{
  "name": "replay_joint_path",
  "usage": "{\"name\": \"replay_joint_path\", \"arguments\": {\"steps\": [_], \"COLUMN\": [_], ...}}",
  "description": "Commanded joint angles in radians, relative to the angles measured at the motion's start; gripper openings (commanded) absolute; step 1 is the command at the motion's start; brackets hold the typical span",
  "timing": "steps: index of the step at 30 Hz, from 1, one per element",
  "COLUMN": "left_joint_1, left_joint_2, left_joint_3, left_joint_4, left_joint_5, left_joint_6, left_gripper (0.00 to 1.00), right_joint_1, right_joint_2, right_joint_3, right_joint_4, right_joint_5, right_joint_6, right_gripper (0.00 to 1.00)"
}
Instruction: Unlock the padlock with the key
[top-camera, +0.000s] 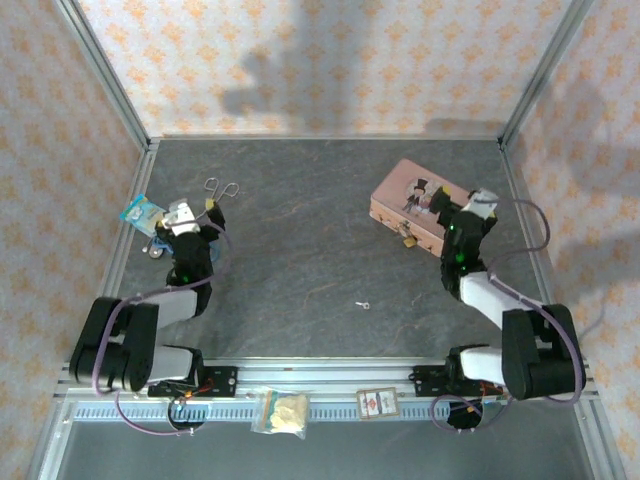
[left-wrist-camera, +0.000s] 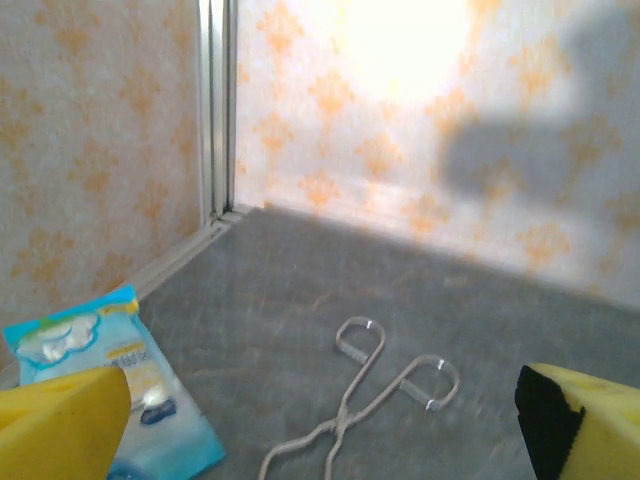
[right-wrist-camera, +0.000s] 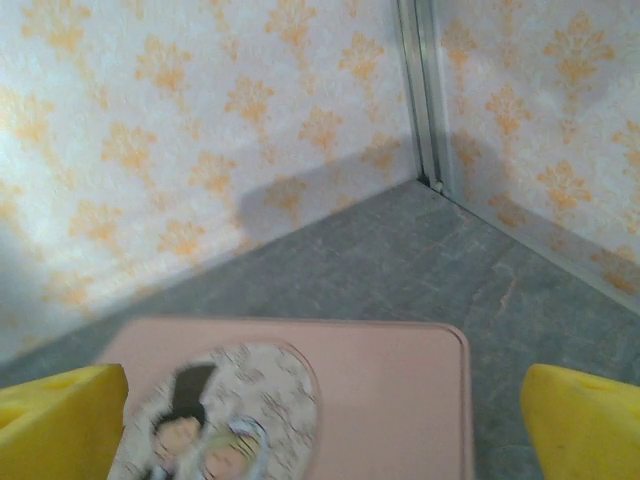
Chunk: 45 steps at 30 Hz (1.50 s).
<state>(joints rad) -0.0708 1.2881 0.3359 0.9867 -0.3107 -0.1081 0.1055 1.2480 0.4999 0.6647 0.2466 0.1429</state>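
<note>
The key (top-camera: 363, 304) is a tiny silvery piece lying alone on the dark table near the middle front. At the near edge of the pink picture tin (top-camera: 415, 205) sits the small brass padlock (top-camera: 408, 238). My right gripper (top-camera: 462, 202) hovers at the tin's right end; in the right wrist view it (right-wrist-camera: 325, 420) is open above the tin lid (right-wrist-camera: 380, 400), yellow fingers (right-wrist-camera: 60, 420) wide apart, holding nothing. My left gripper (top-camera: 190, 212) is far left and open (left-wrist-camera: 325, 420) with nothing between its fingers (left-wrist-camera: 60, 425).
Silver wire tongs (left-wrist-camera: 385, 385) with two loops lie just ahead of the left gripper. A blue packet (left-wrist-camera: 110, 385) rests by the left wall rail. On the front rail are a snack bag (top-camera: 283, 412) and a small card (top-camera: 378, 403). Patterned walls enclose the table.
</note>
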Motion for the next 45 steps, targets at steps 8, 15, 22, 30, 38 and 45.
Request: {"name": "replay_joint_path", "arguments": {"steps": [8, 15, 22, 30, 38, 45], "left_joint_1": [-0.022, -0.173, -0.220, -0.221, -0.221, -0.222], "left_joint_2": [-0.034, -0.032, -0.021, -0.006, -0.030, -0.105], "left_joint_3": [0.256, 0.145, 0.117, 0.120, 0.109, 0.074], "left_joint_4": [-0.614, -0.493, -0.402, -0.337, -0.350, -0.388], "left_joint_5": [0.314, 0.462, 0.468, 0.476, 0.490, 0.474], "left_joint_6": [-0.556, -0.665, -0.697, -0.732, -0.745, -0.731], "left_gripper": [0.99, 0.99, 0.99, 0.99, 0.99, 0.99], "right_joint_1": [-0.110, -0.195, -0.211, -0.090, 0.108, 0.218], "right_joint_2": [0.032, 0.120, 0.251, 0.408, 0.605, 0.739], "right_joint_3": [0.212, 0.241, 0.281, 0.395, 0.619, 0.816], "right_joint_4": [-0.611, -0.640, -0.588, -0.602, -0.696, -0.784], "right_joint_5": [-0.191, -0.288, -0.490, -0.623, -0.618, -0.601], "right_joint_6": [0.301, 0.300, 0.116, -0.038, -0.151, -0.211], "right_gripper": [1.00, 0.99, 0.95, 0.84, 0.77, 0.75]}}
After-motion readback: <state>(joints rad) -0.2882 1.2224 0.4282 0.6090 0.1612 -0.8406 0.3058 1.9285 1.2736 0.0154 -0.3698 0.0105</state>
